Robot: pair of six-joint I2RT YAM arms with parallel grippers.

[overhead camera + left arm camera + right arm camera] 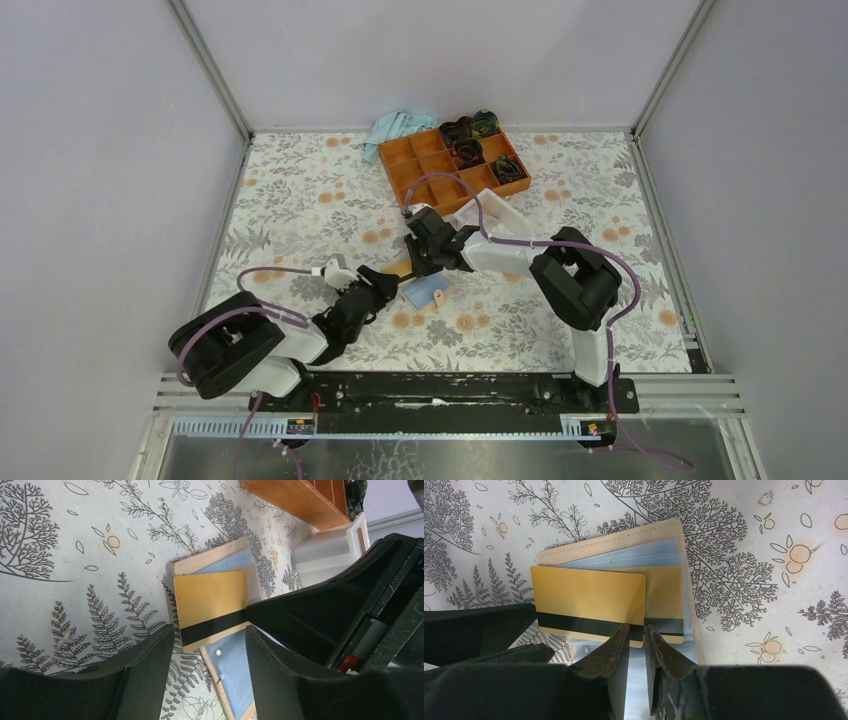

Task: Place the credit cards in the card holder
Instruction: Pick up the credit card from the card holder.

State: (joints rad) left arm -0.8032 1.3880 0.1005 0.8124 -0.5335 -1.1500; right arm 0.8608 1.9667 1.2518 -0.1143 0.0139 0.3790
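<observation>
2 gold cards (pixel 589 595): light, stiff, slick; edge-grip only; right gripper (pixel 638 630) apparently pinches one's striped edge; left gripper (pixel 209 632) gapes, empty.

Orange tray (pixel 402 152), blue cloth (pixel 395 128), floral tablecloth (pixel 300 200)

I saw both arms, left (pixel 300 345) and right (pixel 500 255), built of white links with bulky black joint housings. Purple cables (pixel 270 270) looped along each. The fingers (pixel 140 680) were matte black and scuffed, and the bases sat on a scratched black rail (pixel 440 388).
</observation>
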